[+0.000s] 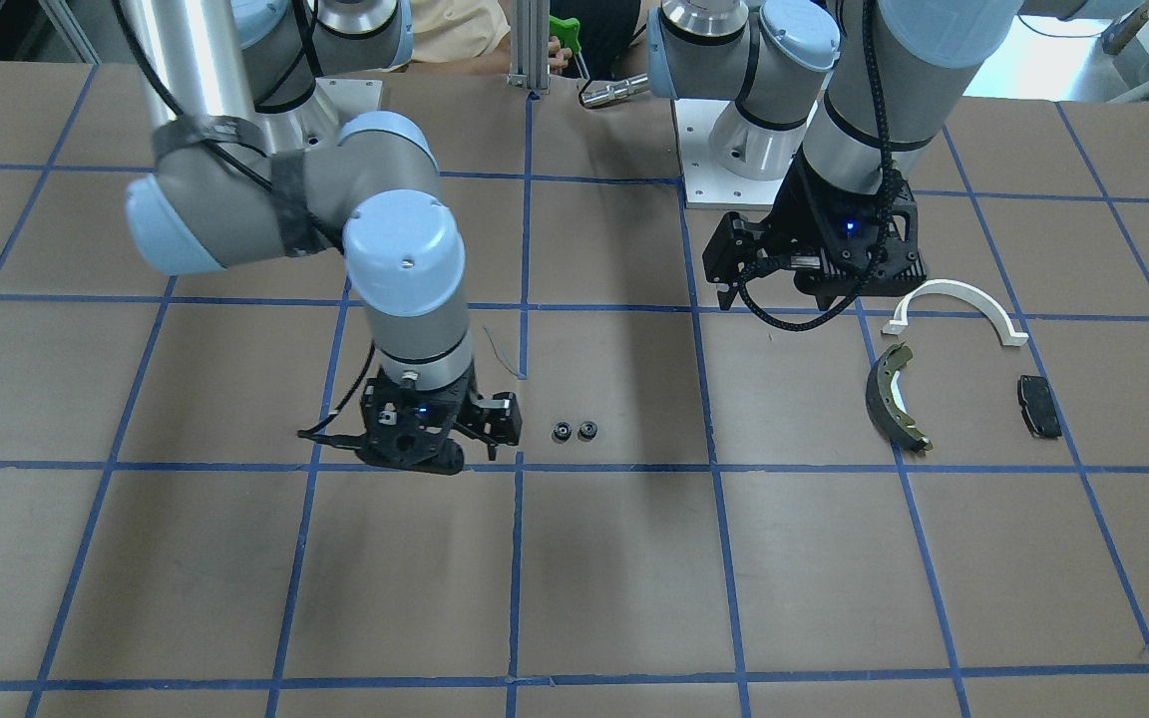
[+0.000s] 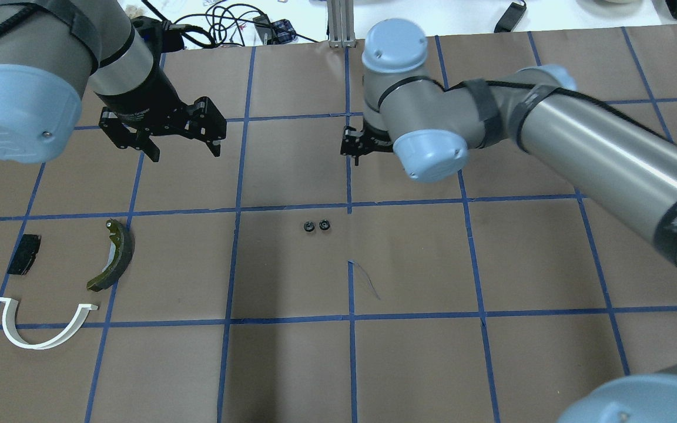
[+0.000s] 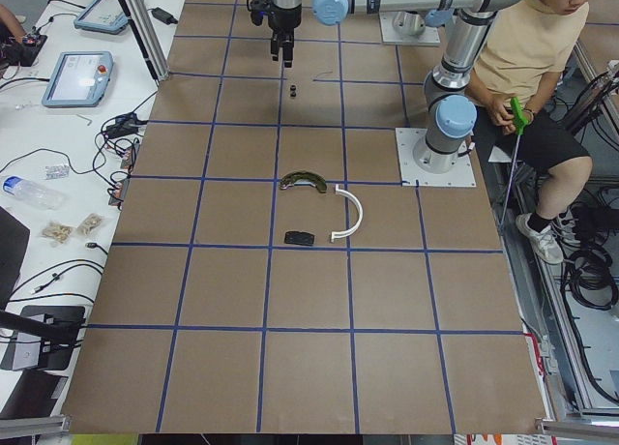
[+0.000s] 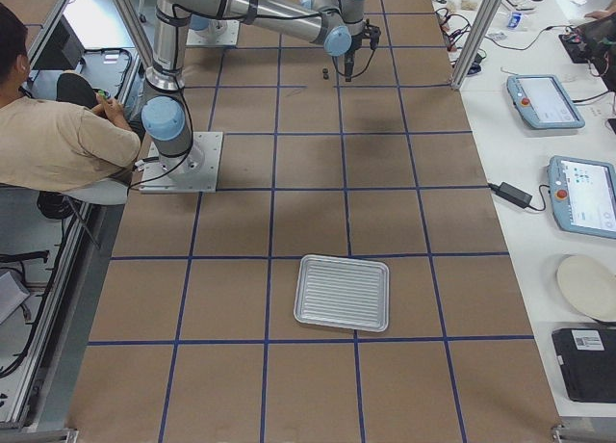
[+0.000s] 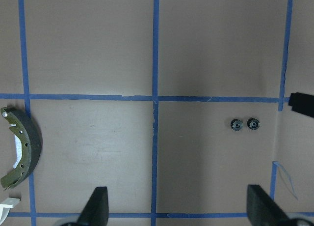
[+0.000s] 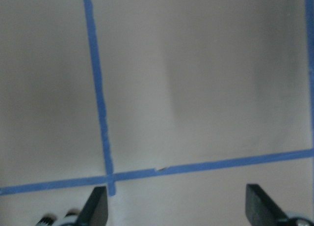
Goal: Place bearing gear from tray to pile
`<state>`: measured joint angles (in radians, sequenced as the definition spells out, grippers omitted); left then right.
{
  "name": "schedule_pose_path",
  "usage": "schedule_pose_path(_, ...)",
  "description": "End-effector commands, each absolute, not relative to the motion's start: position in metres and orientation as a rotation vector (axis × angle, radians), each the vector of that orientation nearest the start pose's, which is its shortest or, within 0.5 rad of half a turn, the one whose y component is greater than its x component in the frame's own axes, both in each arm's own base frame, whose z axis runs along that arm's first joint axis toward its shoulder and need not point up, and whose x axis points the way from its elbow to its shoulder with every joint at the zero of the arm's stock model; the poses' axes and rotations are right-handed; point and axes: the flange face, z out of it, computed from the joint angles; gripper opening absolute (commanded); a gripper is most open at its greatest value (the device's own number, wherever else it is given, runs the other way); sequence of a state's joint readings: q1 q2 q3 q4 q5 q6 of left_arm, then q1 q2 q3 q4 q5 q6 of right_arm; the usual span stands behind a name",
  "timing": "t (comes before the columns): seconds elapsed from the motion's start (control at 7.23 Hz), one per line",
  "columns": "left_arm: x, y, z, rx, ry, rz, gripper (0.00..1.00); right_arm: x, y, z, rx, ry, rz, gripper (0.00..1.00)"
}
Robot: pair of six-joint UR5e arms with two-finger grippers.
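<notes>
Two small black bearing gears [image 2: 317, 225] lie side by side on the brown table, also seen in the left wrist view [image 5: 244, 124] and the front view [image 1: 574, 431]. The pile is at the robot's left: a white half-ring arc [image 2: 42, 338], a dark brake shoe [image 2: 116, 254] and a black pad [image 2: 24, 254]. My right gripper [image 6: 177, 206] is open and empty, hovering just beyond the gears [image 6: 59, 218]. My left gripper [image 5: 179, 206] is open and empty, above the table beyond the pile. A ribbed silver tray [image 4: 344, 292] shows in the exterior right view, and its edge in the top view, with nothing in it.
Blue tape lines [image 2: 349, 205] grid the table. A seated operator [image 3: 527, 58] is behind the robot bases. Tablets [image 4: 544, 101] and cables lie on the side benches off the table's far edge.
</notes>
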<state>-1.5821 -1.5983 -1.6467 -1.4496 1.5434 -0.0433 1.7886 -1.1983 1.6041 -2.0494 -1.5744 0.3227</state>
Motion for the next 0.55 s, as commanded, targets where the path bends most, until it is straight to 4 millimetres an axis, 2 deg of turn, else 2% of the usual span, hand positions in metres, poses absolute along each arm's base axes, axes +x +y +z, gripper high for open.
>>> schedule_pose_path(0.0, -0.141, -0.500, 0.448, -0.051, 3.169, -0.030, 1.00, 0.153, -0.588, 0.407, 0.069, 3.160, -0.099, 1.00)
schedule_pose_path(0.14, -0.141, -0.500, 0.448, -0.051, 3.169, -0.030, 1.00, 0.139, -0.573, 0.441, 0.029, 3.216, -0.093, 1.00)
schedule_pose_path(0.28, -0.141, -0.500, 0.448, -0.053, 3.169, -0.030, 1.00, 0.140, -0.545, 0.472, 0.033, 3.206, -0.119, 1.00)
schedule_pose_path(0.42, -0.141, -0.500, 0.448, -0.051, 3.169, -0.030, 1.00, 0.149, -0.531, 0.487, 0.026, 3.156, -0.134, 1.00)
